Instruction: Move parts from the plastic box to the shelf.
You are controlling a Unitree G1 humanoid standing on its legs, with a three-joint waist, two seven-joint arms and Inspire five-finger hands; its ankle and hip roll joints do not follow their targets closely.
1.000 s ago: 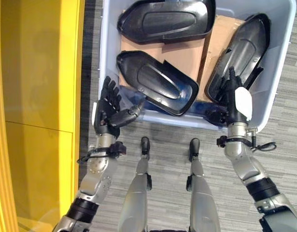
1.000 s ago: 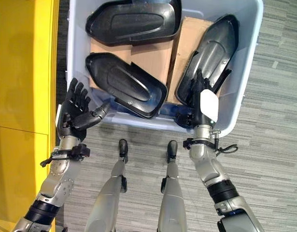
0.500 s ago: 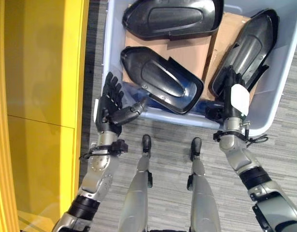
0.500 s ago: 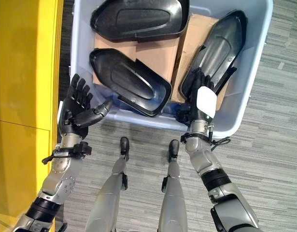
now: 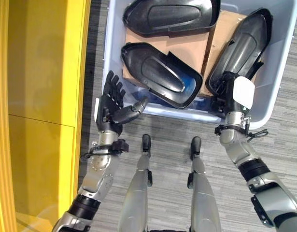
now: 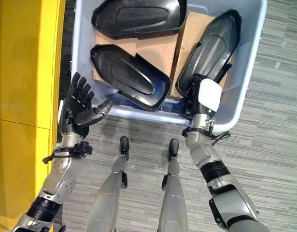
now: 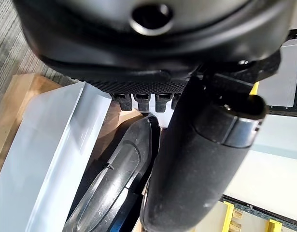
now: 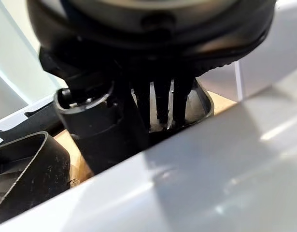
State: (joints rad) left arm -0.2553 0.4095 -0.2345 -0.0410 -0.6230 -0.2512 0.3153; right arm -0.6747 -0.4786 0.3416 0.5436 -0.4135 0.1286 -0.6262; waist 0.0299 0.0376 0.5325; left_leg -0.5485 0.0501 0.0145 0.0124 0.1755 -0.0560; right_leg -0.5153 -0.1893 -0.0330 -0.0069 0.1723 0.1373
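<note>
Grey striped carpet | right hand (image 5: 229,92) fingers hidden in glossy black part (image 5: 240,48) | left hand (image 5: 112,104) splayed

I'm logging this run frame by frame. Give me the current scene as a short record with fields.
container: plastic box, pale, on the floor
contents: three black parts on cardboard
right part, leaning against the box wall
left hand: open, outside the box by its near left corner, holding nothing
right hand: reaching over the near rim to the right part; grasp unclear
beside box: yellow surface

No readable text or labels (box and parts unmarked).
</note>
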